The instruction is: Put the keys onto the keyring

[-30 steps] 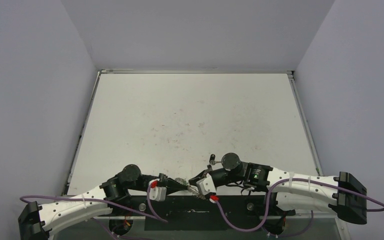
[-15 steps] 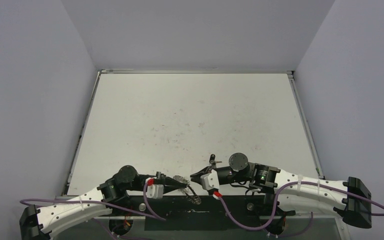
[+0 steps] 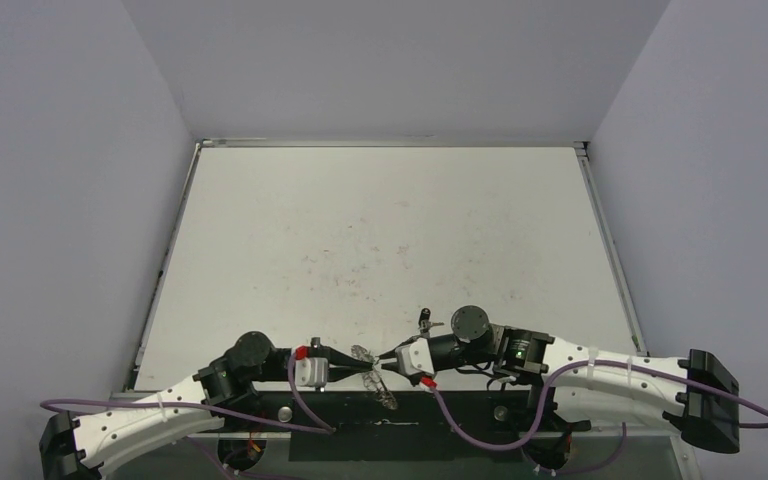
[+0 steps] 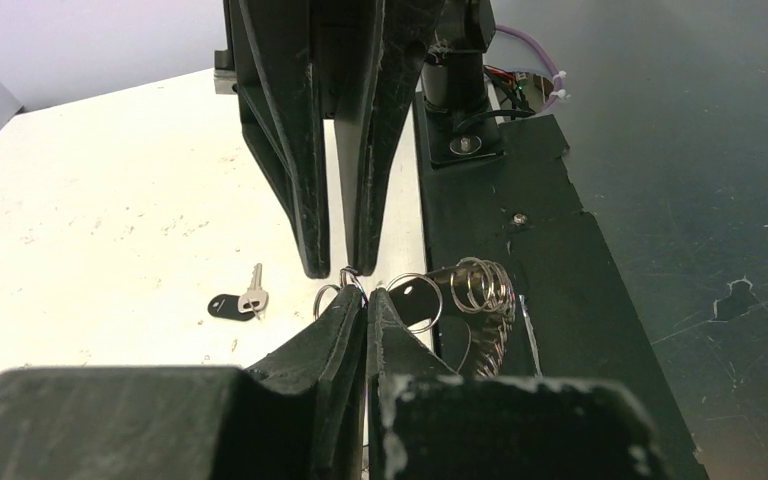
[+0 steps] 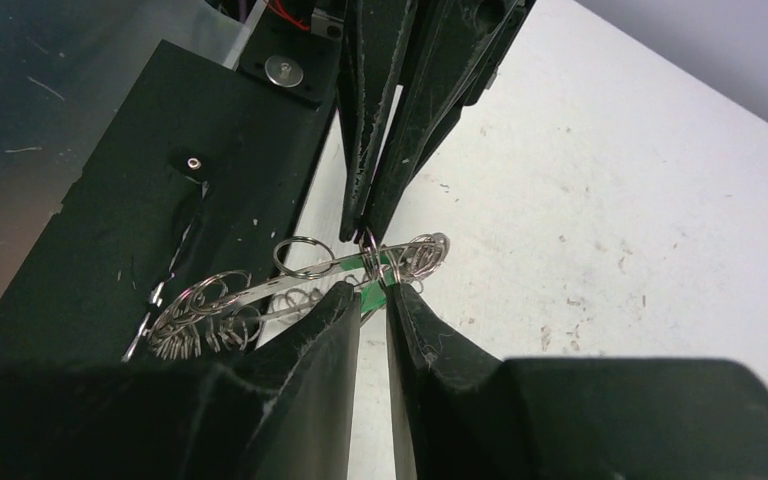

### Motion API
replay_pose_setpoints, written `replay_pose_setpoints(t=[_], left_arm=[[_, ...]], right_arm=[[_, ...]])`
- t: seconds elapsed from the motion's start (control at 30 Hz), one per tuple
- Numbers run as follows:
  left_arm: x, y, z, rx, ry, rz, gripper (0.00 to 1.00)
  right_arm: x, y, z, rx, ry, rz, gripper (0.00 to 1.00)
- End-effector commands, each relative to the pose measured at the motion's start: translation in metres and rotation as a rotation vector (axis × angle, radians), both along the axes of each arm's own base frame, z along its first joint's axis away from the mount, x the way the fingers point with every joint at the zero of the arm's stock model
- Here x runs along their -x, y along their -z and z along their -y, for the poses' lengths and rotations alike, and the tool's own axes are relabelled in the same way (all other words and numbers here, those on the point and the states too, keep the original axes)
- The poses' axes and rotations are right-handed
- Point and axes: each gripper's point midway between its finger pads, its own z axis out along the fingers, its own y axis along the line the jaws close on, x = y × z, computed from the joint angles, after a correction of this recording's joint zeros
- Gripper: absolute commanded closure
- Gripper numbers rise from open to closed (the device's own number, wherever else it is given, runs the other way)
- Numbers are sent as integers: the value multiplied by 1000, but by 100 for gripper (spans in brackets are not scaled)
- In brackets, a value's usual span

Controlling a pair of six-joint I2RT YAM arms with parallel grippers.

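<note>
The keyring (image 3: 381,386) is a silvery band fringed with wire loops, held between my two grippers at the table's near edge. My left gripper (image 3: 357,368) is shut on one small loop of it; in the left wrist view the tips (image 4: 365,298) pinch that loop and the rest of the keyring (image 4: 475,295) hangs to the right. My right gripper (image 3: 386,362) faces it tip to tip. In the right wrist view it (image 5: 372,292) is shut on a green tag (image 5: 372,280) at the keyring (image 5: 250,300). A small key with a black tag (image 4: 242,300) lies on the table (image 3: 425,322).
A black base plate (image 4: 520,230) runs along the table's near edge under the keyring. The white table (image 3: 390,230) stretches away behind, walled on three sides. The right arm's fingers (image 4: 340,150) hang close in front of the left wrist camera.
The two grippers are still tip to tip. The keyring has risen a little with the left gripper and now hangs between them. The key with the black tag has not moved.
</note>
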Motion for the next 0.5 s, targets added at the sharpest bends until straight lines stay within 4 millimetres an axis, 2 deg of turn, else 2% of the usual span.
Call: replay_pose_setpoints(t=[0.0,0.13,0.23,0.4,0.47], left_arm=[[-3,-19,2,60,-15,16,100],[-3,-18,3,53,-13,15,100],[-3,-17,4,51,-12,13,100],[-4,-16,4,52,-18,15,100],[-5,-17,4,52,-23,13,100]], right_arm=[[9,-22,-11,-53,-45,-33,82],[10,-22,-13,-60,-52,-43,77],[10,-25,-16,-79,-48,-53,67],[8,-24,-19,-75,-37,-61,68],[-2,-23,-18,-74,28,-63,68]])
